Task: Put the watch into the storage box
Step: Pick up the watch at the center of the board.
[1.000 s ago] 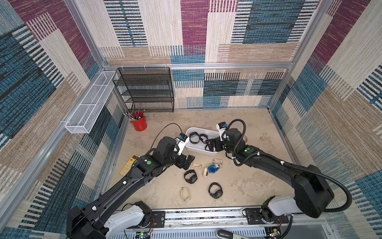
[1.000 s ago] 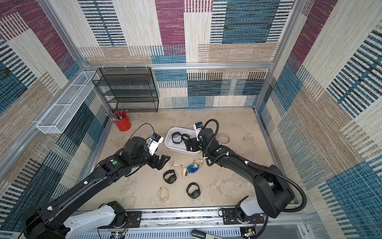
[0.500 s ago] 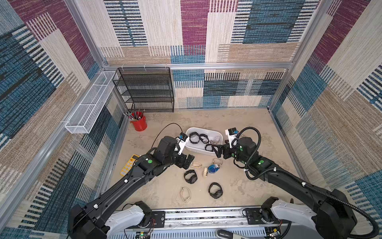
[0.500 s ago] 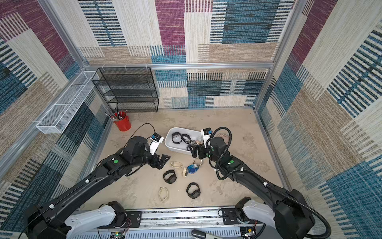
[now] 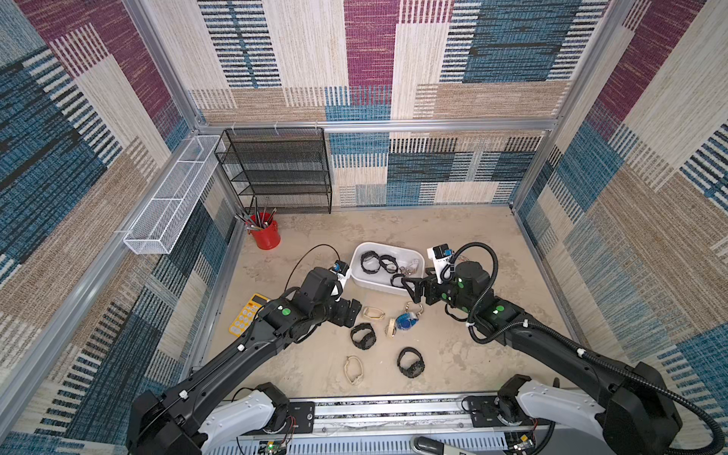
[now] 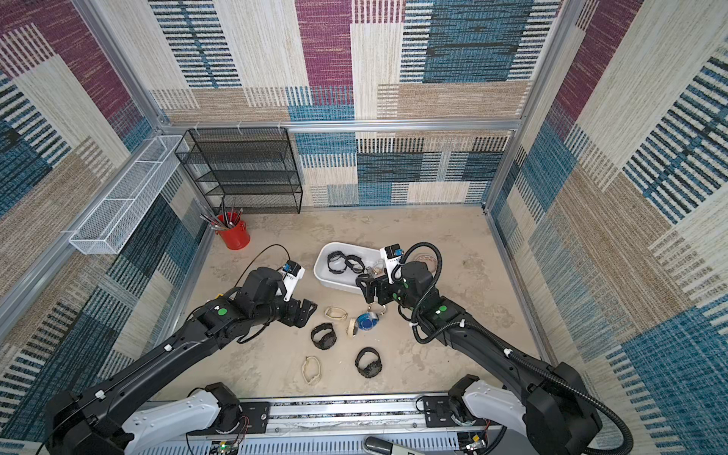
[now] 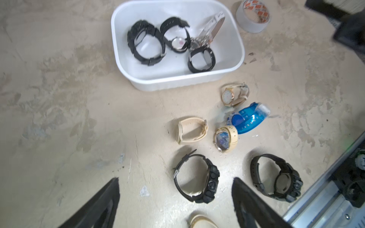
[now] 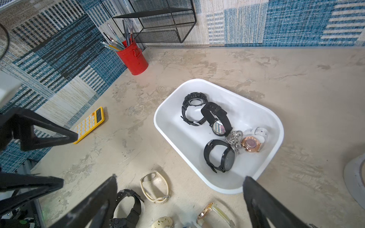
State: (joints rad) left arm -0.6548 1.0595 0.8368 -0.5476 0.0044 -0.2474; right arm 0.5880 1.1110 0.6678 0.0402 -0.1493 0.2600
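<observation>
Worktop [image 7: 79, 118]: loose watches lie crowded.
Storage box [image 7: 173, 82]: holds several watches. The tub looks light. Right claw [image 8: 179, 176], spread and empty at its near rim, could nudge it.
Left claw [image 7: 175, 178]: spread, empty, held above and short of the black watch [image 7: 212, 178], which lies on the worktop apart from the box. A pinch may roll it or snag neighbours.

Storage box [image 7: 173, 83]: smooth, slightly glossy white plastic. Tabletop [image 7: 69, 98]: matt, rough, mottled beige. Black watch [image 7: 212, 179]: matt rubbery strap. Blue watch [image 7: 245, 120]: glossy translucent plastic.
</observation>
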